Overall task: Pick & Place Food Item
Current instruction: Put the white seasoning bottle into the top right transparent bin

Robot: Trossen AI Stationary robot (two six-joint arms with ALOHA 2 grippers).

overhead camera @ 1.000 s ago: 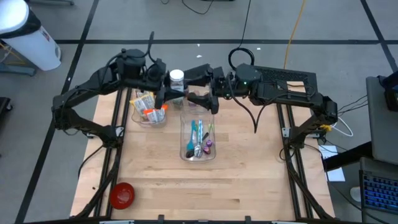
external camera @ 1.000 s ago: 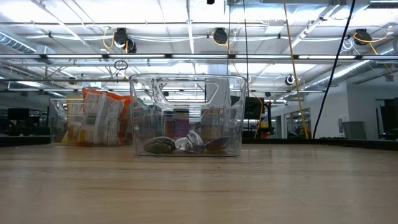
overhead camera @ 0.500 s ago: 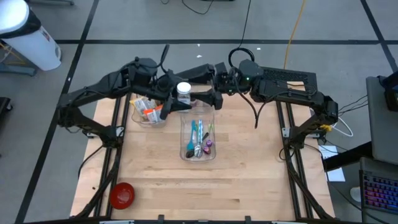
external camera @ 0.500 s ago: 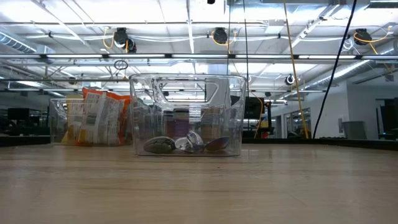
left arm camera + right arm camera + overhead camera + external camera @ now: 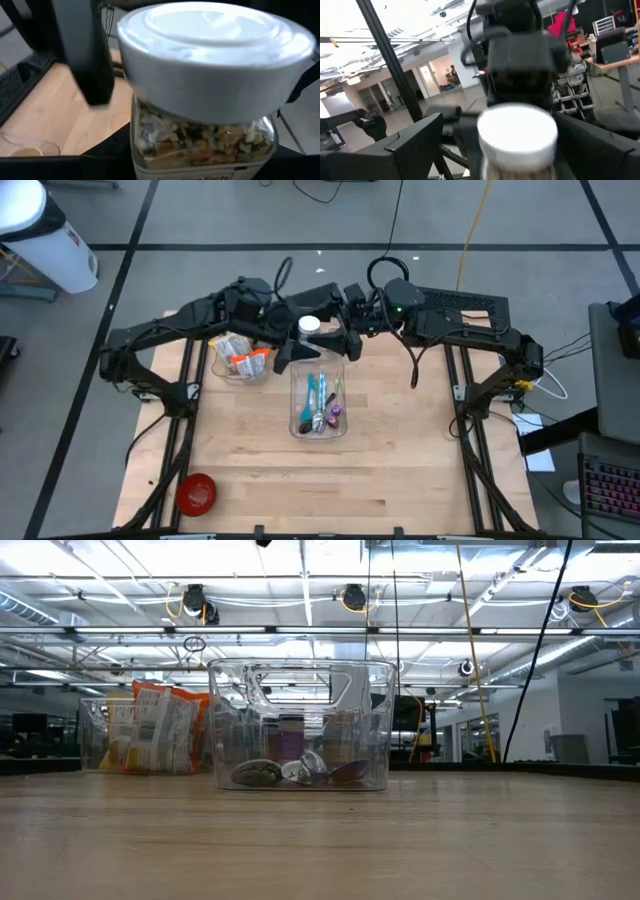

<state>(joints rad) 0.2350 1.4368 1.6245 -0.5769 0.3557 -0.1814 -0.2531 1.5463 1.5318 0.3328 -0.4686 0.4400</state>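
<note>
A clear jar with a white lid (image 5: 308, 327), filled with a nut mix (image 5: 200, 137), is held up over the far end of the clear bin of utensils (image 5: 318, 402). My left gripper (image 5: 290, 348) is shut on the jar. My right gripper (image 5: 333, 322) is open; its fingers (image 5: 415, 145) stand on either side of the jar's lid (image 5: 517, 131), and I cannot tell whether they touch it. The low view shows neither the jar nor the grippers. My left gripper pinches the jar's clear body (image 5: 150, 150) below the lid between its two fingers, coming level from the table's left side. The jar stands upright in the hold, lid up, lifted clear of the table and the bin.
A clear bin of snack packets (image 5: 240, 356) stands at the far left, also seen in the low view (image 5: 150, 730). The utensil bin shows in the middle of the low view (image 5: 300, 725). A red bowl (image 5: 196, 493) sits near the front left corner.
My left gripper has carried the jar toward the table's right and a little nearer, from beside the snack bin to between my right gripper's open fingers. The jar has stayed upright.
</note>
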